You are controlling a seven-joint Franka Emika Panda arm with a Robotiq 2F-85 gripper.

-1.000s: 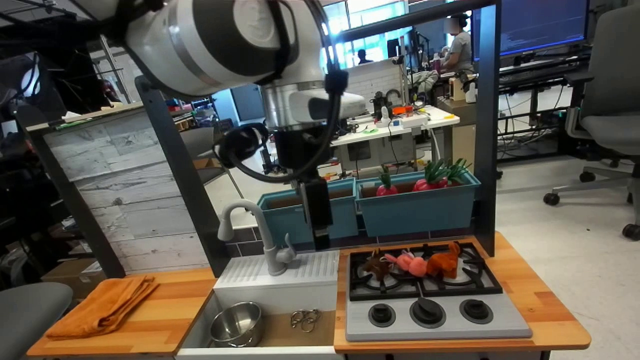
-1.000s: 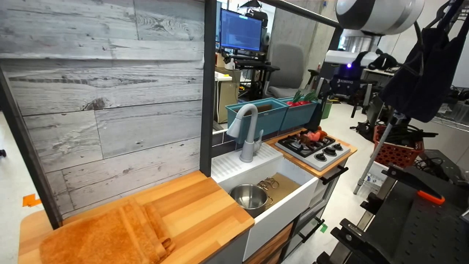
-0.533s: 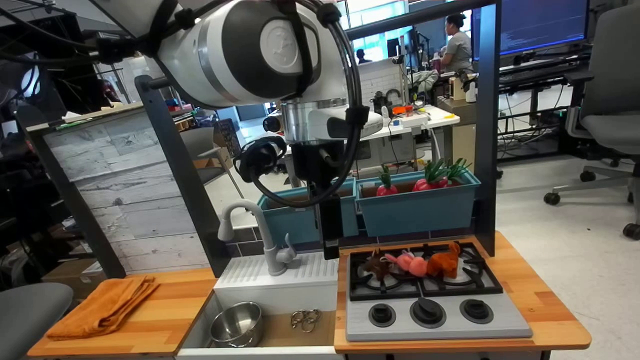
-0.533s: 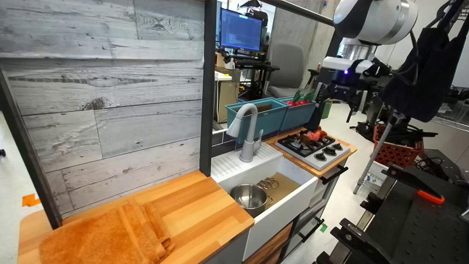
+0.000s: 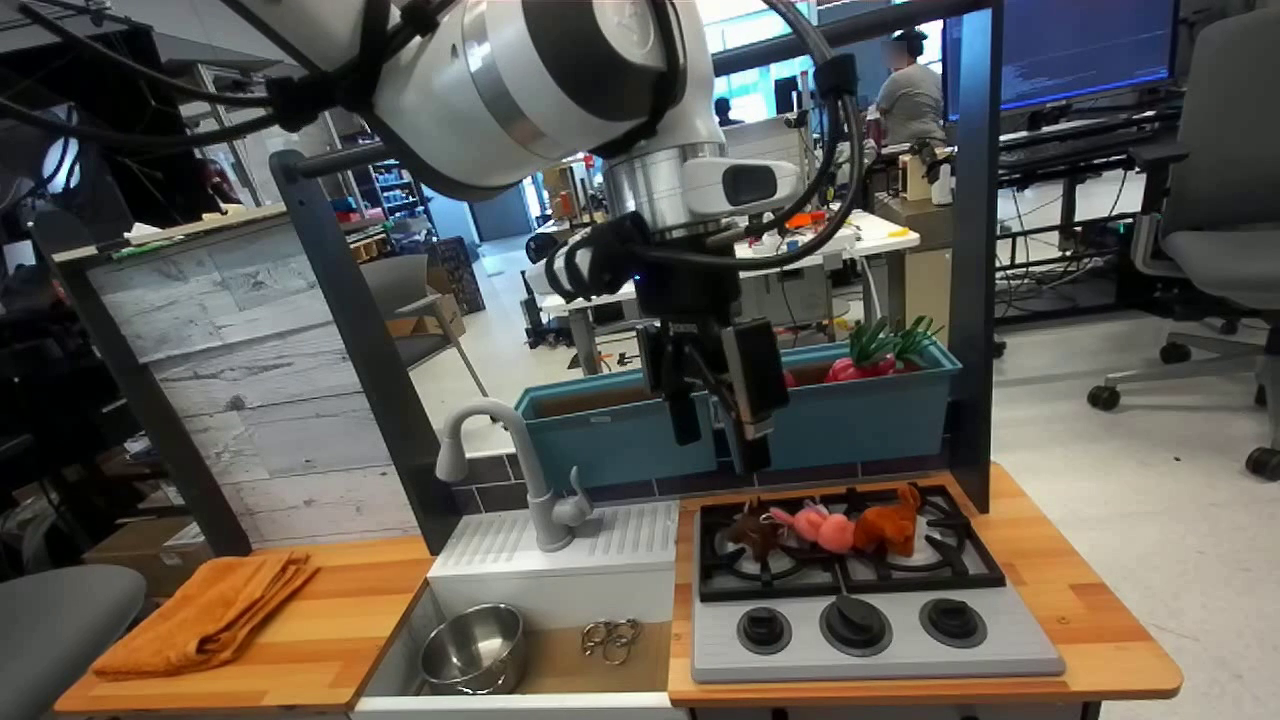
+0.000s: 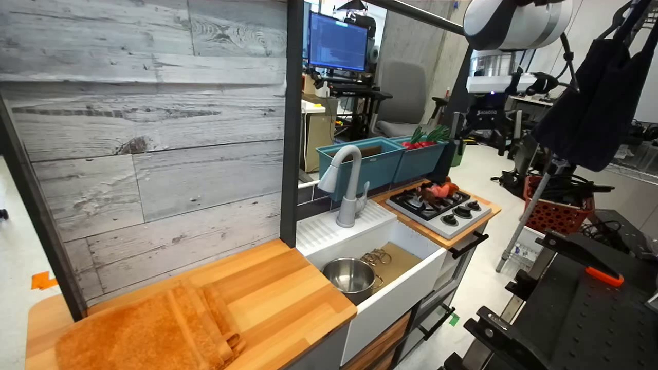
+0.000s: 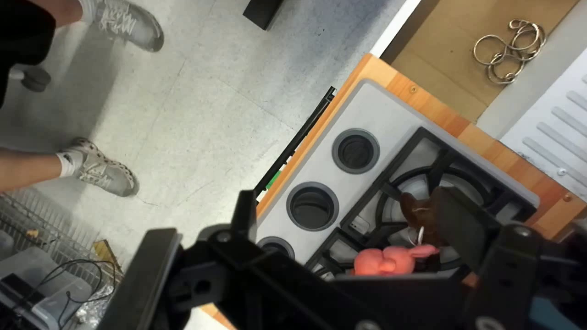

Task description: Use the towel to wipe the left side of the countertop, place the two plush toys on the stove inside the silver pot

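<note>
Orange, the towel [image 5: 205, 615] is laid along the countertop's [image 5: 350, 600] left edge, the silver pot [image 5: 475, 652] inside the sink's [image 5: 580, 598], plush toys [image 5: 832, 534] near the stove's [image 5: 790, 662] back edge; the gripper [image 5: 720, 445] is spread wide, empty.

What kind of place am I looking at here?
Probably a robotics lab set up to mimic a kitchen: there's a robot arm, a toy-like stove, and a large monitor in the background.

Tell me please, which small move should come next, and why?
Perhaps ease the gripper down towards the plush toys: it stands open, holding nothing; they lie below on the stove, and none shows in the silver pot. Whether wiping is finished, I cannot tell.
</note>
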